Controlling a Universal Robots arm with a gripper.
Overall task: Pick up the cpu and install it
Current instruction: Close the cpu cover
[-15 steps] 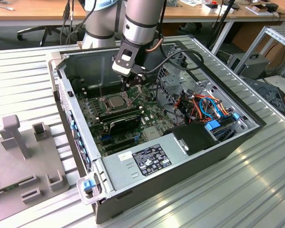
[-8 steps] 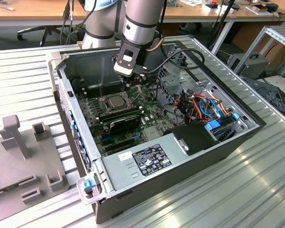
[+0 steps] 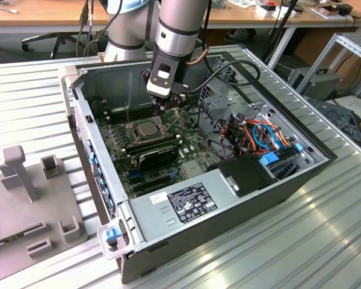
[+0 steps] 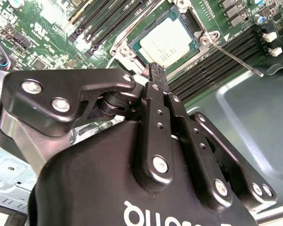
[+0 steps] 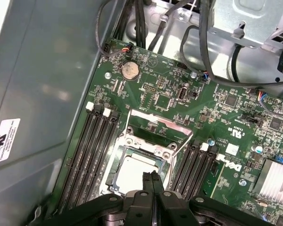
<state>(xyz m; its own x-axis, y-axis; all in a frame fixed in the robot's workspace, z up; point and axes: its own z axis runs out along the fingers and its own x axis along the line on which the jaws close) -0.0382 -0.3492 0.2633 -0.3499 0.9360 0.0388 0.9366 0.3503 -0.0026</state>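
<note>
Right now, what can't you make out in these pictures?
- First wrist view: one edge of the chip, behind the shut jaws.
- Second wrist view: one chip corner, behind the jaws.
- Exterior view: whether the jaws touch the chip; too small to tell.

An open computer case (image 3: 240, 232) lies on the worktop (image 3: 325, 247), with the motherboard (image 3: 117, 144) inside it. The cpu (image 5: 132, 172) sits in the socket (image 5: 146, 149) on the motherboard, between 2 banks of memory slots (image 5: 92, 155). The jaws hang just above the cpu. A fixture plate (image 3: 24, 217) lies at the exterior view's left of the case.
</note>
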